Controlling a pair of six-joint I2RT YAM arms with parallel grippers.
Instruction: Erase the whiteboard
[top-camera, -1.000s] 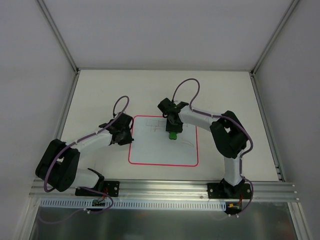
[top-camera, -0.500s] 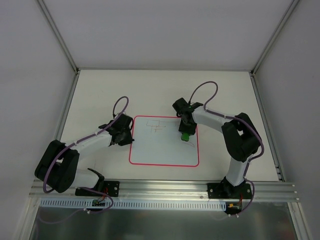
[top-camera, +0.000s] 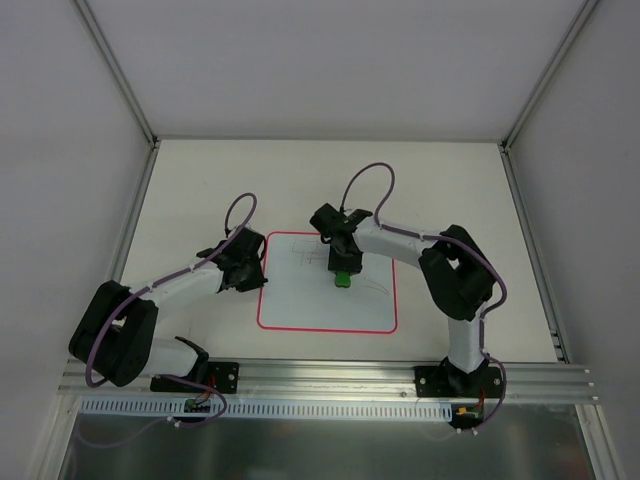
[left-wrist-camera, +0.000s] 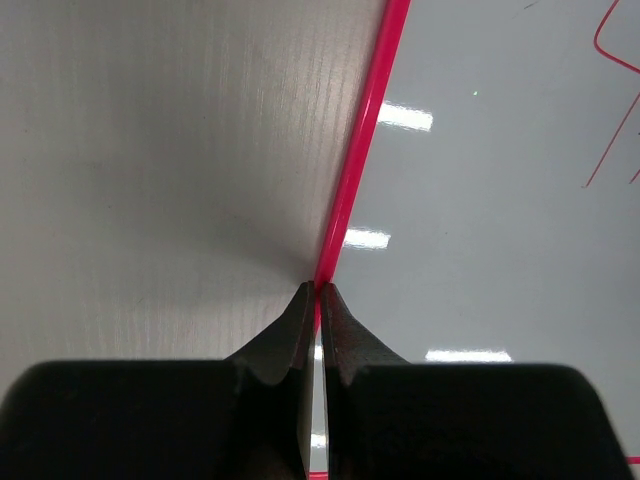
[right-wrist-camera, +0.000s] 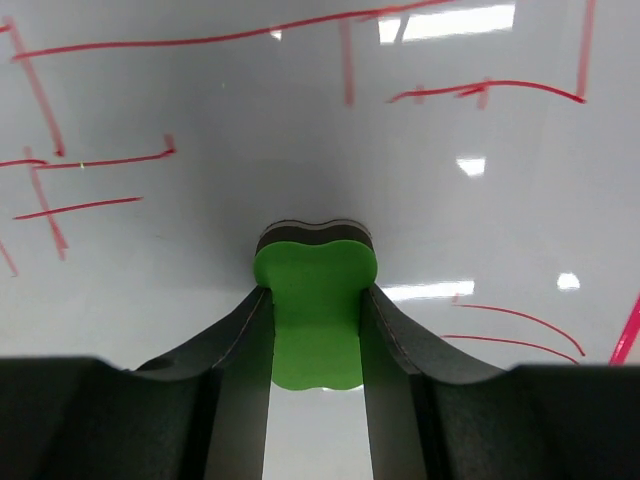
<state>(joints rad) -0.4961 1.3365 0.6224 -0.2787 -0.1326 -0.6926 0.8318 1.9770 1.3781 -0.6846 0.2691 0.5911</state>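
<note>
At the left edge of the whiteboard (top-camera: 320, 305) the left claw (left-wrist-camera: 315, 292) is pinched fully together with nothing between its jaws, and its tips press on the red border (left-wrist-camera: 362, 150), which I judge to be pinning the board in place. The board lies flat at the middle of the table (top-camera: 200, 190), between the two arms and nearer the table's near edge than its far one. Its near half looks clean from above, so the wiping seems partly done. Red strokes (right-wrist-camera: 200, 40) run along the board's far edge, with shorter marks toward its left side and two faint curves beside its right border, so a good share is left to wipe. Right of the board's centre, the right claw (right-wrist-camera: 315, 330) is narrowed onto a green eraser (right-wrist-camera: 315, 300), whose dark pad faces the board just short of those far strokes; whether it touches cannot be told. The table is cream and matt with a fine ribbed grain. A metal rail (top-camera: 330, 380) runs along its near edge, and plain white wall panels (top-camera: 330, 70) in slim metal framing close in the other three sides.
</note>
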